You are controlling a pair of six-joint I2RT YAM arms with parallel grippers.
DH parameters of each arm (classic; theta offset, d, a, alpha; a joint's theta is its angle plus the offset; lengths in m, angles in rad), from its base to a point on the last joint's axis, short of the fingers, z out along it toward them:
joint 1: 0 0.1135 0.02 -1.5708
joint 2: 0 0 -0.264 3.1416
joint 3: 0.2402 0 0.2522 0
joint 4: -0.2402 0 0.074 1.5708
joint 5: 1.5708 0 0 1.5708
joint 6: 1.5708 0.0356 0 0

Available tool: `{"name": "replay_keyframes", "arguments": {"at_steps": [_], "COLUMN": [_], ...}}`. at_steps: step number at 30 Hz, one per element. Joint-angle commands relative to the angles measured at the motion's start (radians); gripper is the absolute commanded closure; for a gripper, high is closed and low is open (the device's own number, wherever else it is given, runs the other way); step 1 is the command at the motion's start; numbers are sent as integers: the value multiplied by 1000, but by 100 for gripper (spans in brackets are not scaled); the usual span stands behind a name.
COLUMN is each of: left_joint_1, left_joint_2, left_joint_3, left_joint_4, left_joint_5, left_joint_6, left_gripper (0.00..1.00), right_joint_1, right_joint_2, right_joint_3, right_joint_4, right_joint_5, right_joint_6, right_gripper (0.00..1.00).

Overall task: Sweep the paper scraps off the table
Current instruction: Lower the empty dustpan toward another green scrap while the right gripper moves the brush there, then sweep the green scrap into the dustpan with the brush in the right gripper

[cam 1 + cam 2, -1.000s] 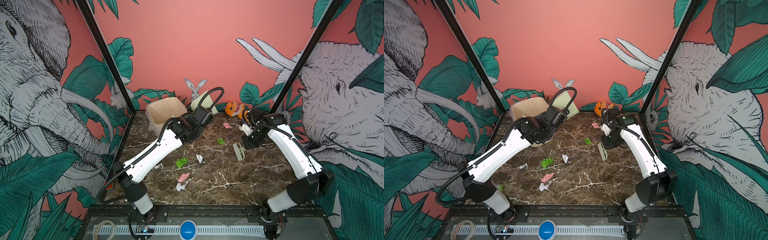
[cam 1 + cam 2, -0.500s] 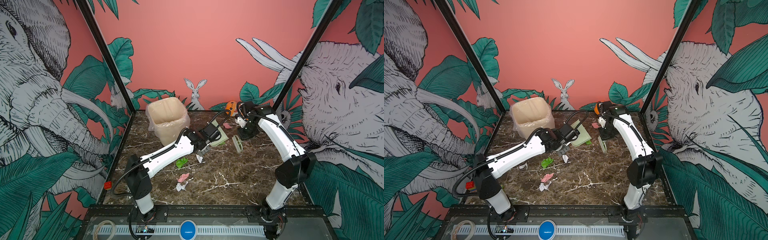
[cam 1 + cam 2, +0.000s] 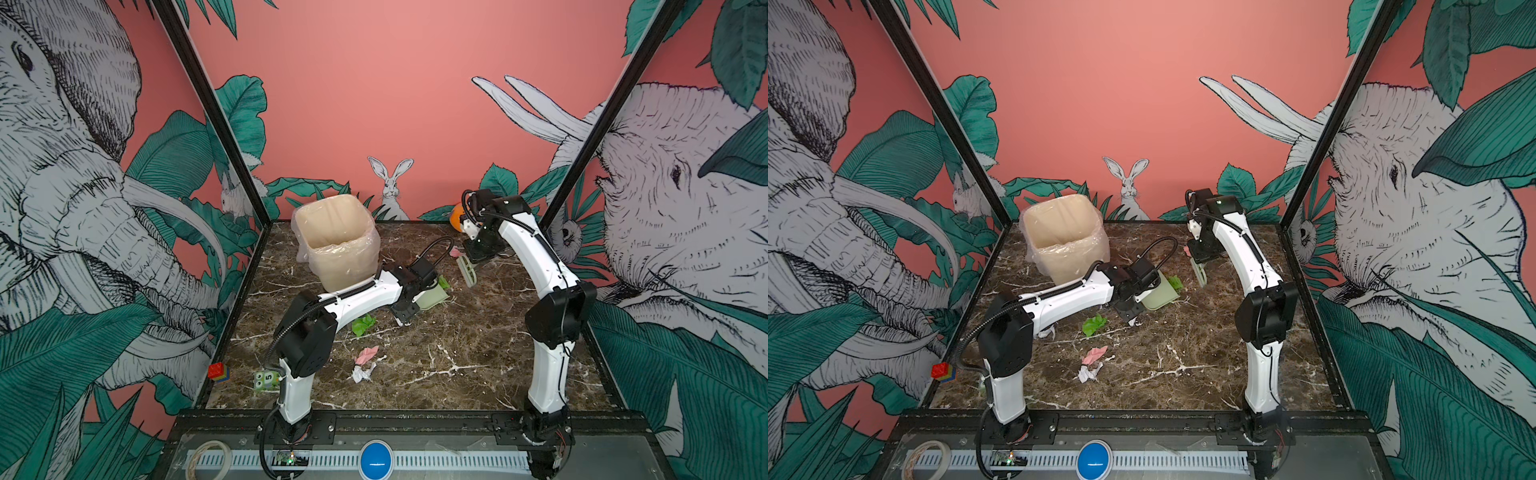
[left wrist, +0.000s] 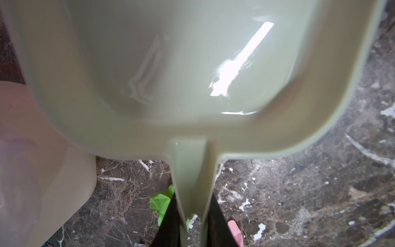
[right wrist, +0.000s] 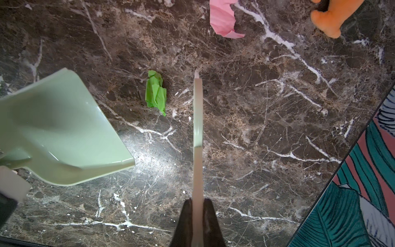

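At the table's [image 3: 478,340] far middle, left gripper [image 4: 193,205] pinches the dustpan [image 3: 433,296], right gripper [image 5: 197,202] the brush [image 3: 468,271]. A green scrap [image 5: 156,92] lies between them; next we likely brush it left into the dustpan.

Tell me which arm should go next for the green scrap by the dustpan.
Right. The right gripper holds the brush; the green scrap lies between it and the left gripper's dustpan.

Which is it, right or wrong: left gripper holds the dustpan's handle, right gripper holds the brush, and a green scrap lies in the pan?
One point is wrong: the left wrist view shows the dustpan empty, and the right wrist view shows the green scrap on the table between dustpan and brush. The left gripper does hold the handle, the right gripper the brush.
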Motion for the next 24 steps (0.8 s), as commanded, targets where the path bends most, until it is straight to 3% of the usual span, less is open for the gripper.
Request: {"name": "replay_keyframes", "arguments": {"at_steps": [1, 24], "left_joint_1": [26, 77], "left_joint_2": [4, 173], "left_joint_3": [8, 149], "left_joint_4": [6, -118], "left_joint_5": [63, 96], "left_joint_6": [10, 103], "left_gripper": [89, 89], "right_joint_1": [16, 65], "right_joint_2": [42, 190], "right_joint_3": [57, 183], "right_joint_4": [-61, -89], "right_joint_5": [38, 66], "right_joint_6": [-20, -21], "right_gripper": [100, 100]}}
